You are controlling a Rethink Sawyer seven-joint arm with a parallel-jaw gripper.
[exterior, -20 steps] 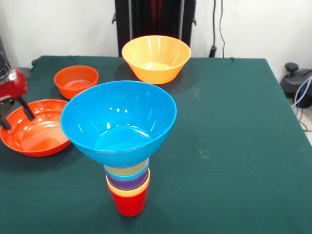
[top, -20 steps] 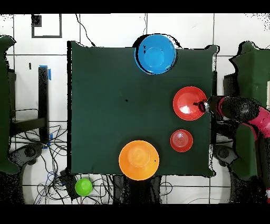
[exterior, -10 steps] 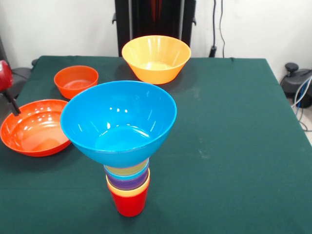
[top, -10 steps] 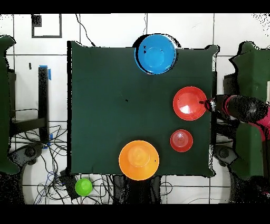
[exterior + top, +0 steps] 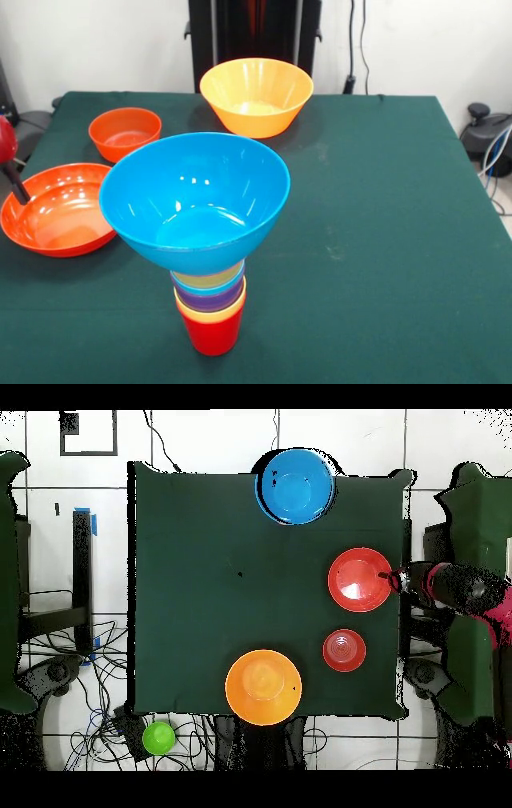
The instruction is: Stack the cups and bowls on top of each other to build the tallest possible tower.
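Since my end effector [image 5: 10,178] has backed off to the tabletop [image 5: 384,224] edge, grip state unreadable, the wide shallow glossy orange plastic bowl [image 5: 56,210] beside it sits ungrasped, not yet added to the tower [image 5: 200,232].

Tall obstacle: the tower [image 5: 210,240], blue bowl [image 5: 194,198] flaring wide on top, near one table edge.
Low obstacles: shallow orange bowl [image 5: 56,208] just beside my gripper [image 5: 14,182]; small orange bowl [image 5: 124,133]; yellow-orange bowl [image 5: 256,96].
Free room: bare green table [image 5: 384,224] beyond the tower.
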